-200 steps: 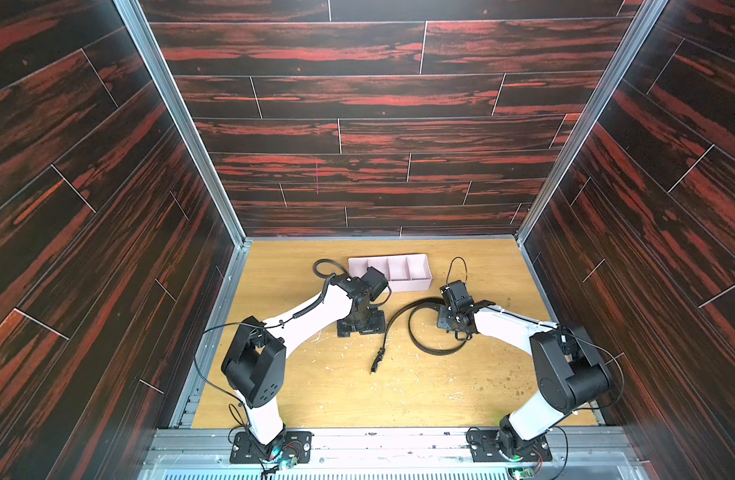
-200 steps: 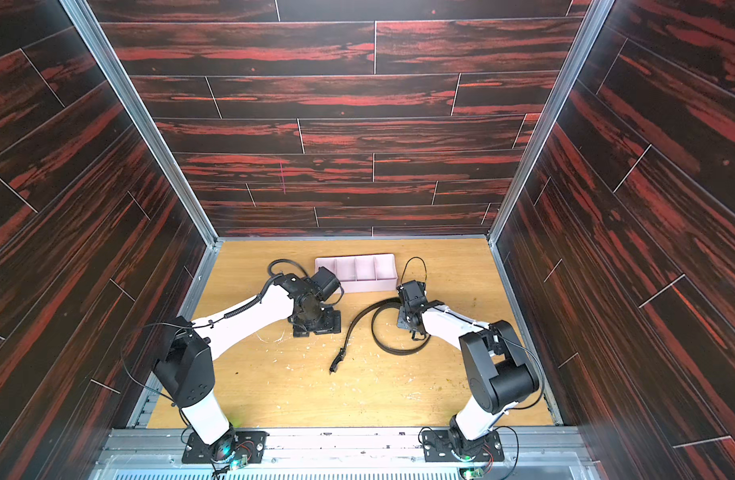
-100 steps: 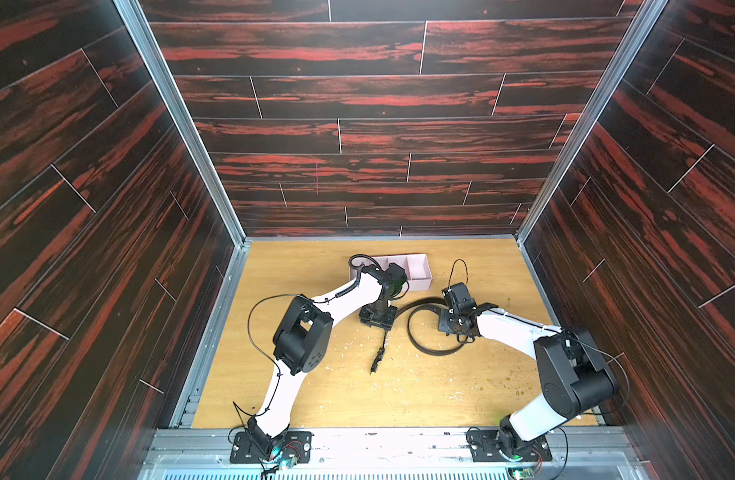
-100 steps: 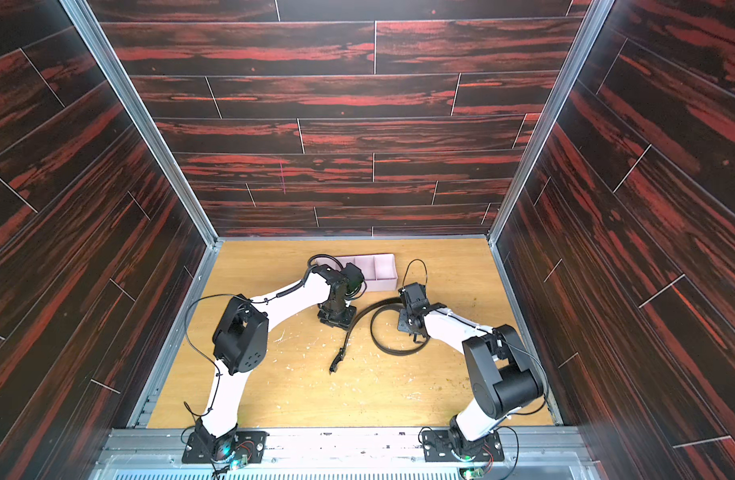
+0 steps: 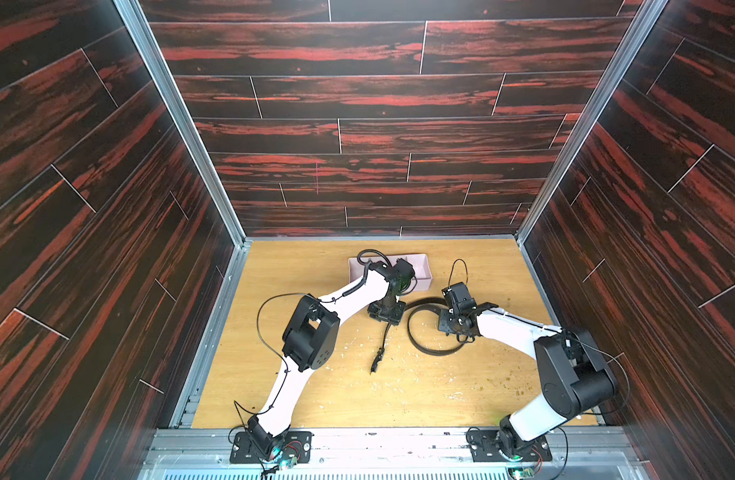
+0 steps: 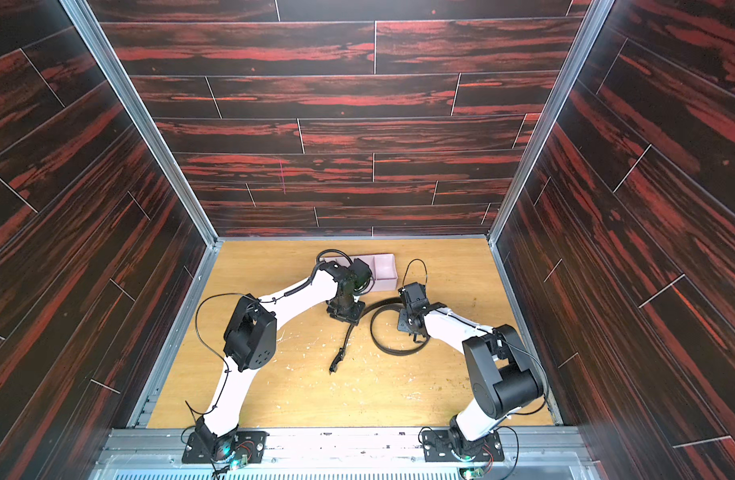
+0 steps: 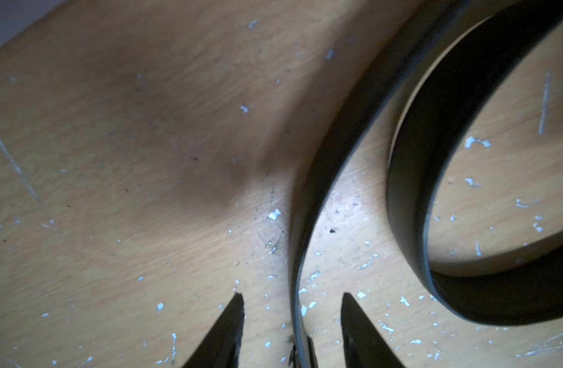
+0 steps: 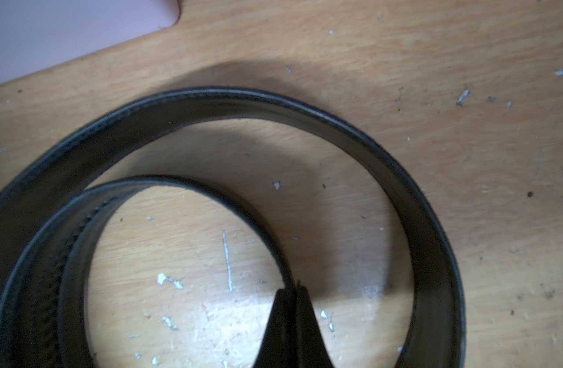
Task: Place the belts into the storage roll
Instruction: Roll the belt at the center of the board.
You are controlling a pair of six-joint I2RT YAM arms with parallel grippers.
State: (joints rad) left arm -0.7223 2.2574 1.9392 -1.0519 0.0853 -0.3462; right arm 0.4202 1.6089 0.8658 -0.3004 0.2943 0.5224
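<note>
Left gripper point(image 7: 292, 318): jaws half apart, straddling belt point(image 8: 436, 255) strap, gaps both sides. Right gripper point(image 8: 292, 296): pinched tight on belt's inner end. Belt coiled on tabletop point(image 5: 315, 395), 5 o'clock from storage tray point(image 5: 424, 284), outside it.

A pale wooden tabletop point(image 5: 357, 399) forms the floor of the cell. It is scuffed, with white flecks point(image 7: 274, 214) and a thin scratch point(image 8: 227, 261). Dark, red-streaked plank walls point(image 5: 378, 137) rise on three sides, joined by aluminium corner posts point(image 5: 178, 120). A metal rail point(image 5: 378, 442) runs along the near edge.
</note>
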